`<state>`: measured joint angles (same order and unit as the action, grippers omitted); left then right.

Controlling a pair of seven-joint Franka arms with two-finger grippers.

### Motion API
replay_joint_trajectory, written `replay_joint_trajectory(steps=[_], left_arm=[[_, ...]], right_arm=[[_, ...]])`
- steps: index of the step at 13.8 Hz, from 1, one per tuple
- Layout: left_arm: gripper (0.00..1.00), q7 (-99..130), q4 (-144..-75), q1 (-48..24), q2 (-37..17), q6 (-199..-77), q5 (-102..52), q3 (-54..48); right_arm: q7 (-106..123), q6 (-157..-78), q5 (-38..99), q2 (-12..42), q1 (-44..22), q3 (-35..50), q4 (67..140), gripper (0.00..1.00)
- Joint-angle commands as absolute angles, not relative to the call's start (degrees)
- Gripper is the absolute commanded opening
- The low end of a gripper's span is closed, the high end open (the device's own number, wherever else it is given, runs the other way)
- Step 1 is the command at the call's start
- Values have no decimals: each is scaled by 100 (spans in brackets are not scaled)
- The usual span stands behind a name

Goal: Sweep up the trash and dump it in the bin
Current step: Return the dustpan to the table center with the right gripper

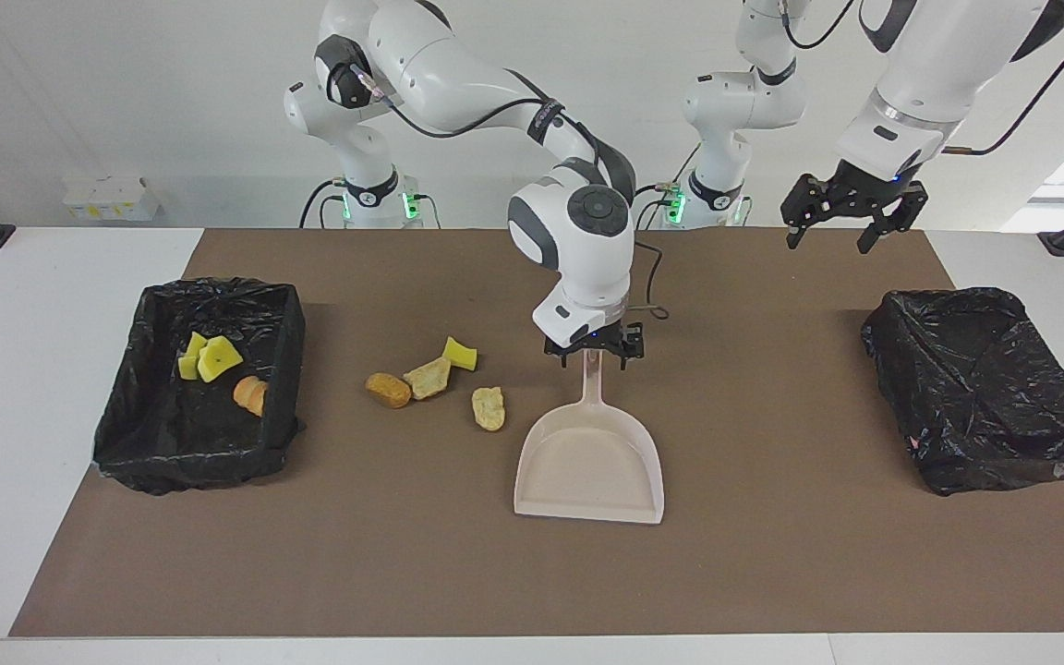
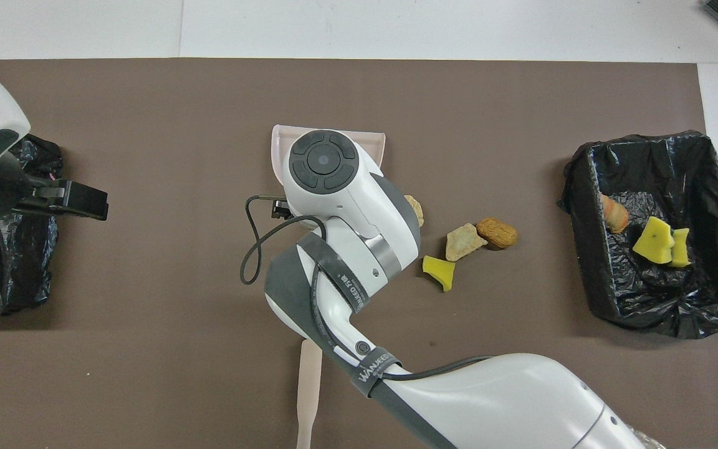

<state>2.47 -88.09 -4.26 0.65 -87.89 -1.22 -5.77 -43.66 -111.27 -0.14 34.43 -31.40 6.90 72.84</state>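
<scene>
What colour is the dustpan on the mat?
Pale beige-pink dustpan; the facing view shows it best.
</scene>
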Motion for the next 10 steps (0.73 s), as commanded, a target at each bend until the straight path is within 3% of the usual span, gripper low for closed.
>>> replay_joint_trajectory(steps=[1, 4, 10], left_arm=[[100, 211, -8728, -431, 97, -8736, -26, -501], [100, 220, -8728, -448, 105, -8684, -26, -501], [100, 211, -8728, -422, 114, -8684, -18, -431]], right_arm=[[-3764, -10960, 158, 2824, -2735, 721, 7697, 100], [-2457, -10671, 123, 2392, -2173, 712, 7866, 100], [-574, -10371, -236, 2127, -1083, 677, 7840, 100]])
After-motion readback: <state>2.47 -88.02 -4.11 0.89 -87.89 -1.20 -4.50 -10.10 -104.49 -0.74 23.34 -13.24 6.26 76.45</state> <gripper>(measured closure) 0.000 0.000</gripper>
